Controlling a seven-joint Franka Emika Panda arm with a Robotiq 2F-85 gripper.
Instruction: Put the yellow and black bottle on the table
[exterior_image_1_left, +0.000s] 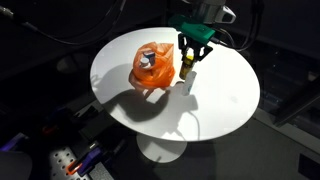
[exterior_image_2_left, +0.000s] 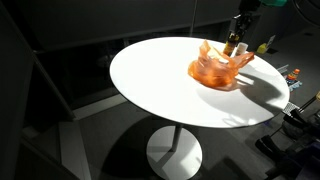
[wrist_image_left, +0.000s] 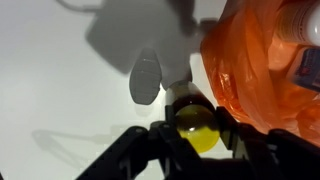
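Claw (exterior_image_1_left: 188, 60) clamped on the yellow and black bottle (exterior_image_1_left: 187, 70), held upright just beside 1 orange plastic bag (exterior_image_1_left: 152, 66) near the round white bench's (exterior_image_1_left: 215, 115) middle; contact with bench unclear.

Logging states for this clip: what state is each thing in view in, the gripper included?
Robotiq gripper: shut on the bottle, beside the bag.
Yellow and black bottle: upright in the jaws; contact with the table cannot be told.
Orange plastic bag: crumpled, open at the top, resting on the table, something inside.
Round white table: carries the bag.
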